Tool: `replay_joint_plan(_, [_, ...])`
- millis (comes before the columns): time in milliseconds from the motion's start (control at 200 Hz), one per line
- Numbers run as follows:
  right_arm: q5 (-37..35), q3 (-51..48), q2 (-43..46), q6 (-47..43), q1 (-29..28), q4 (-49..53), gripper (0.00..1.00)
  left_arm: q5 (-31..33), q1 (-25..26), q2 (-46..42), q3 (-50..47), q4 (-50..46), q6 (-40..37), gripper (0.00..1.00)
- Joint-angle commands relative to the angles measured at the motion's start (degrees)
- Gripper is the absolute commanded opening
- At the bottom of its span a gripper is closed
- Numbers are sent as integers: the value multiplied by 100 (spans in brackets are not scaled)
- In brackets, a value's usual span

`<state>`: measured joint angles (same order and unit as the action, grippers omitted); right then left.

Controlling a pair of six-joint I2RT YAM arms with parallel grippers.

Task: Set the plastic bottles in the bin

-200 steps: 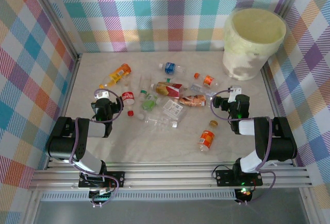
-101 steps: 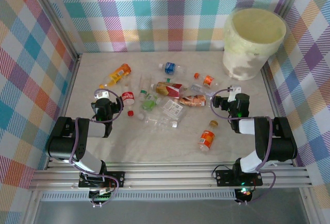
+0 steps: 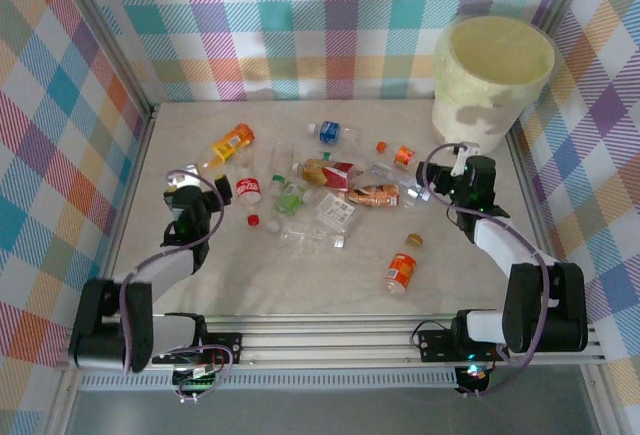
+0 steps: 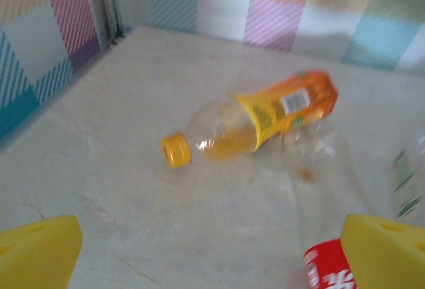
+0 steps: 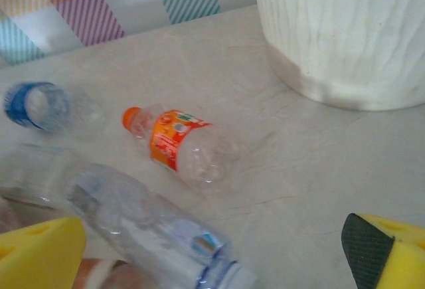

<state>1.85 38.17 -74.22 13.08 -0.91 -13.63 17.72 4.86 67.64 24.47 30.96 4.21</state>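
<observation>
— Where do we stand with the small, partly crushed plastic bottles (image 3: 375,195)?
— They lie scattered on the pale counter (image 3: 300,275), mostly between our two claws. As far as we can see into the large round cream-yellow plastic bin (image 3: 470,105), nothing lies in it. We judge the whole job is left.
— And the claws?
— The left claw (image 4: 209,229) gapes fully and holds nothing; an orange-labelled, yellow-capped bottle (image 4: 259,119) lies just ahead of it. The right claw (image 5: 212,232) is equally wide and empty, with an orange-capped bottle (image 5: 179,143) ahead and the bin beyond, to its right.
</observation>
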Motion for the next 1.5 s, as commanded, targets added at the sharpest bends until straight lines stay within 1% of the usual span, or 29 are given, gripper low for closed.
replay_joint_plan(0, [539,366,125,1279,21,1184,100,273,51,-621,542,-1583,601,100])
replay_joint_plan(75, [450,682,102,2121,20,2130,100,346,50,-961,938,-2638,1229,100])
replay_joint_plan(140, [357,826,97,2773,26,2975,100,236,50,-1186,1179,-3331,1758,100])
replay_joint_plan(220, [820,867,109,2975,21,3594,100,13,52,-1374,1376,-4005,2385,100])
replay_joint_plan(310, [1400,953,120,3175,26,4423,100,-495,50,-1478,1468,-4412,2789,100])
replay_joint_plan(375, [1669,977,159,3249,24,5032,100,-856,50,-1482,1499,-4602,3127,100])
replay_joint_plan(450, [1725,962,278,3339,17,5645,100,-1341,50,-1448,1470,-4642,3477,100])
replay_joint_plan(500, [1673,868,427,3492,-10,5875,100,-1643,50,-1413,1448,-4641,3681,100])
replay_joint_plan(540, [1661,719,591,3614,-61,5916,100,-1819,50,-1395,1438,-4642,3805,100])
replay_joint_plan(570, [1661,597,721,3678,-136,5908,100,-1915,58,-1398,1431,-4860,3890,100])
replay_joint_plan(660, [1579,290,952,3877,-433,6007,100,-2029,59,-1440,1388,-4921,4085,100])
replay_joint_plan(775, [1476,56,1101,4036,-946,6075,100,-2321,59,-1511,1289,-4740,4017,100])
replay_joint_plan(885, [1028,156,986,3996,-1594,6309,100,-2466,59,-1449,1360,-4740,4009,100])
replay_joint_plan(970, [738,127,893,4231,-1899,6338,100,-2643,59,-1345,1409,-4739,4004,100])
replay_joint_plan(1025, [716,16,882,4430,-2022,6109,100,-2771,68,-1327,1385,-4490,4032,100])
replay_joint_plan(1165, [667,-78,737,4719,-2334,5669,100,-2901,121,-1364,1250,-4286,4234,100])
replay_joint_plan(1310, [694,-237,516,4852,-2435,5330,100,-2962,177,-1373,1127,-4171,4387,100])
replay_joint_plan(1495, [552,-564,405,5148,-2524,4776,96,-2998,278,-1290,1138,-4124,4431,100])
